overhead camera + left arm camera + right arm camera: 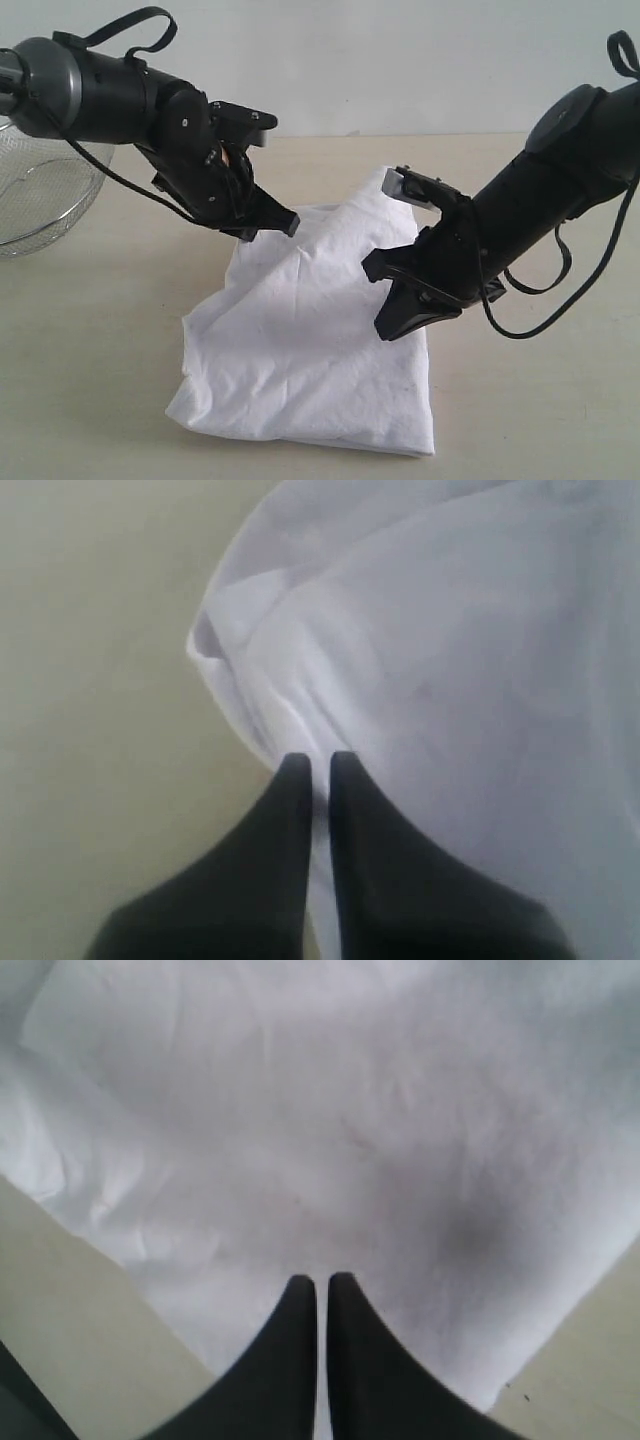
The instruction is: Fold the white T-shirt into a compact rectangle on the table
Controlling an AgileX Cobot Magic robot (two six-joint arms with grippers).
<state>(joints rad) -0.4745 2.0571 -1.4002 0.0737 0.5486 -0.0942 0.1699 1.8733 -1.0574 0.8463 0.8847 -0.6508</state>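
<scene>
The white T-shirt (300, 340) lay crumpled in a loose, roughly four-sided heap at the middle of the table (90, 350), plain side up, with no lettering in sight. The left tool (272, 224) hovered over the heap's 11 o'clock corner. Its fingers (290, 820) were pressed almost together, with nothing pinched between them. The cloth lay low at that corner. The right tool (398, 322) hovered over the heap near its 3 o'clock edge. Its fingers (365, 1360) were likewise closed, with nothing caught between them. A wire-mesh basket (40, 200) stood on the table at 9 o'clock from the shirt, well apart from it.
</scene>
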